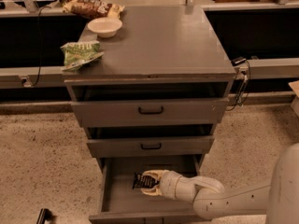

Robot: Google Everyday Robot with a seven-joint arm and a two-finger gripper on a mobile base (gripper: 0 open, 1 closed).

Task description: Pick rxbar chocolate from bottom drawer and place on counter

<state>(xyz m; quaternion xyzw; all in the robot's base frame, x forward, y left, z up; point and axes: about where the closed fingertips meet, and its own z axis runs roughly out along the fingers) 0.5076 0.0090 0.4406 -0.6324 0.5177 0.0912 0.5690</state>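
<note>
Claw [147, 183] is rising, well above the floor of the open bottom drawer [122, 203], reached in from the right on a pale, thick arm [210, 197] that runs back to the lower right edge of the view. Its two cream fingers [154, 174] stand above and below the bar [141, 181], closed around the bar's right end. The bar's black left end sticks out just past the fingertips to the claw's left, tilted a little rather than lying flat. Bare grey drawer floor spreads to the left of the claw and in front of it.

Directly above the claw are the two shallower drawers, the middle one [187, 146] and the top one [196, 111], each pulled out slightly and each with a black handle. Higher still is the grey surface [163, 41] of the cabinet. Up and to the left of the claw, on that surface, a green bag [79, 55] lies at the left edge; beyond it stands a pale bowl [104, 26], and behind the bowl, at the far left corner, lies a brown bag [93, 7]. Speckled floor [42, 148] spreads to both sides of the cabinet, level with the claw.
</note>
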